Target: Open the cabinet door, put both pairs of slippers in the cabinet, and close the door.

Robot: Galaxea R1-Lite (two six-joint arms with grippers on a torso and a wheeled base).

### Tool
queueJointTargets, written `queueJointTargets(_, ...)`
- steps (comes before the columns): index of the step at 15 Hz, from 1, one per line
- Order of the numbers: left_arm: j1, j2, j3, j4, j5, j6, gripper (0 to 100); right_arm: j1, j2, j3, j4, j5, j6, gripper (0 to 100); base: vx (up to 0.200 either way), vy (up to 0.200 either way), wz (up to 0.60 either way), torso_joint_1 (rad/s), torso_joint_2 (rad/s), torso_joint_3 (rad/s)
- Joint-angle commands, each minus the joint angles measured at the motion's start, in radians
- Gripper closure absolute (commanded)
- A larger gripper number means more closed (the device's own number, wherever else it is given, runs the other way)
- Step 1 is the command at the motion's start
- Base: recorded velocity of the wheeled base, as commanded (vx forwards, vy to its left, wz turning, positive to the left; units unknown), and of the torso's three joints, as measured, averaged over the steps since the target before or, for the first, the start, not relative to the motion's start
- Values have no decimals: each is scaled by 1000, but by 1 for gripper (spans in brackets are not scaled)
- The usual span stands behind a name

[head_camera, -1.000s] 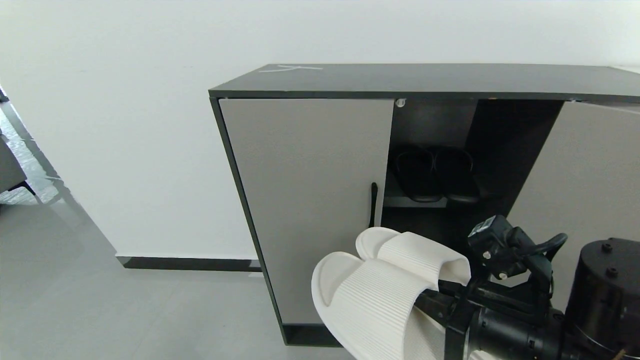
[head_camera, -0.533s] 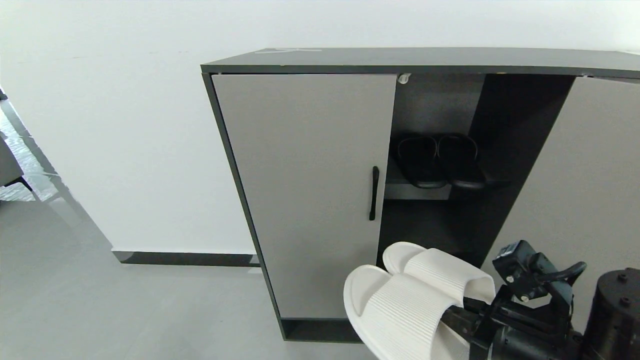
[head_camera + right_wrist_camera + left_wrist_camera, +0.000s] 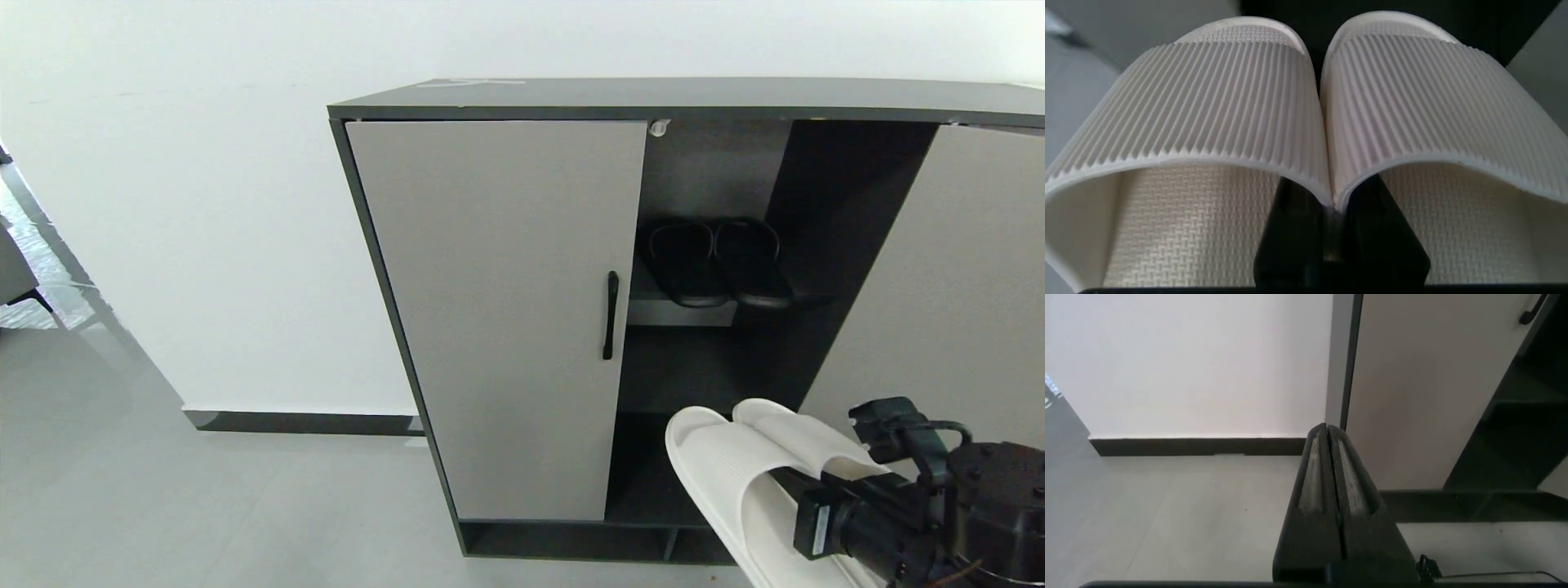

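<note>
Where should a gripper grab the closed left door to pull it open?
Likely the black bar handle on the closed door, near its right edge at mid-height. The bar stands vertical, so come straight from the front, fingers spread sideways to straddle its middle.

You get bright, even, diffuse light in head view; the wall (image 3: 204,204) reads near-white w/ no hard shadows. The glossy floor (image 3: 122,490) throws streaky glare at far left. Inside the cabinet (image 3: 841,229) it's dim, so the black slippers (image 3: 718,265) nearly merge w/ the shadow. Wide-angle bend shows: cabinet top bows twd the right edge and its left side leans. The white slippers (image 3: 735,465) are well lit. In R wrist view their ribs catch light, w/ soft shadow under the straps. L wrist view: pale sheen along the left gripper (image 3: 1328,437) fingers.
</note>
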Motion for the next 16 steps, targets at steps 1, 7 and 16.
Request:
queueJointTargets(1,-1,0,0,0,0,0,100,-72,310,-85,-230,-34,9,100,200,0,0,-2,12,-2)
queueJointTargets(7,0,0,0,0,0,-1,100,-160,644,-366,-361,-77,-59,100,67,0,0,2,2,1)
queueJointTargets(16,-1,0,0,0,0,0,100,-238,858,-763,-358,-74,-203,100,0,0,0,0,0,-14)
